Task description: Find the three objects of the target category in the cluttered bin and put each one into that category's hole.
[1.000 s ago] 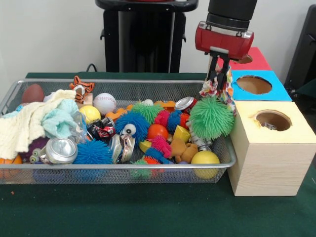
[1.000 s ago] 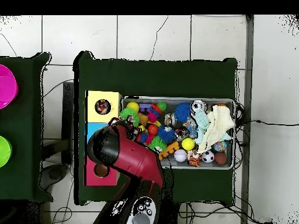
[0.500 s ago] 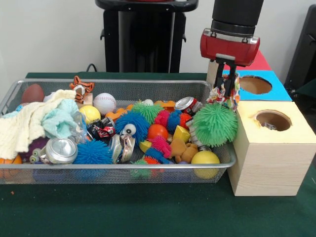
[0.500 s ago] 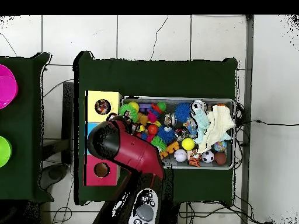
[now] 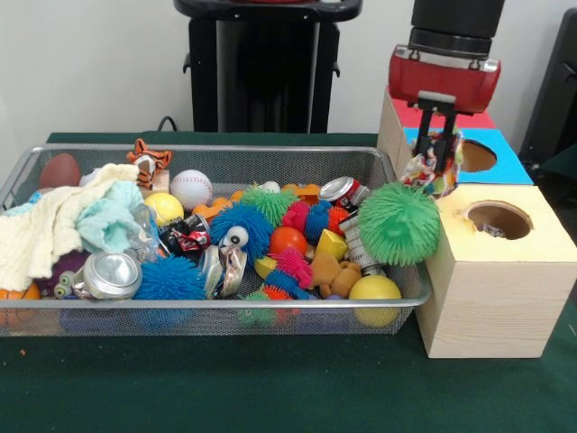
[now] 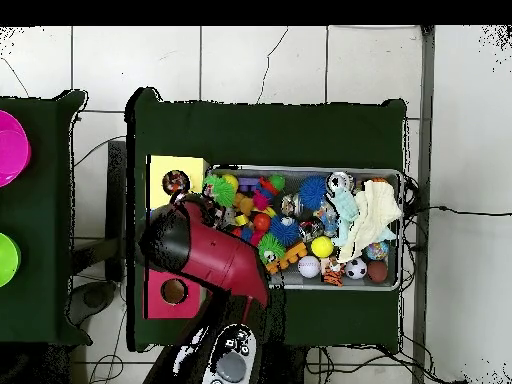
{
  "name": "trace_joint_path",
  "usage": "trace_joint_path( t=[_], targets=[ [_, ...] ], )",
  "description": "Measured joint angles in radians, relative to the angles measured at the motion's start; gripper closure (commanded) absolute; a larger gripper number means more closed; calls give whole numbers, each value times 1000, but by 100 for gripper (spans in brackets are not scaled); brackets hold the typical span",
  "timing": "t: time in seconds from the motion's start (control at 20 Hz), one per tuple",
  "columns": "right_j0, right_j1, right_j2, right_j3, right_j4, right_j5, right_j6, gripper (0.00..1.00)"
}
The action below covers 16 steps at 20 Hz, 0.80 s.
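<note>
1. While the tool [image 5: 441,158] hangs over the near edge of the blue box [image 5: 505,169], its fingers are clamped on a colourful cloth [image 5: 431,170] that dangles below them, clear of the bin [image 5: 397,298]. The cloth is the task's thing here: it sits in the air between the bin's right end and the boxes, just above the seam where the blue box meets the yellow box [image 5: 491,271].

2. Wrong hole is the first risk. Three holes lie close in a row, and the cloth hangs nearer the yellow hole [image 5: 499,219] than the middle of the blue hole [image 5: 475,155]. A release from here could, I judge, drop it on the yellow lid or across the seam.

3. Snagging is the second. The cloth is limp and wide against the hole, so a loose corner may drape over the rim and leave it half in.

4. The green ball [image 5: 399,223] hangs from the gripper with the cloth, touching or nearly touching the yellow box, just below the cloth. A low pass could knock the ball against the box or tug the cloth loose.

5. The grip looks to be on a small fold only; a quick swing might shake the cloth free early.

6. From overhead the arm [image 6: 205,255] covers the blue box and the cloth, so that view cannot confirm alignment.
</note>
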Motion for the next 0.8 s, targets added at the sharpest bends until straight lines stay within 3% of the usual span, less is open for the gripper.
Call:
trace_joint_path(
  t=[0.8],
  targets=[
    [54,50,-27,-86,72,22,14,100]
  ],
)
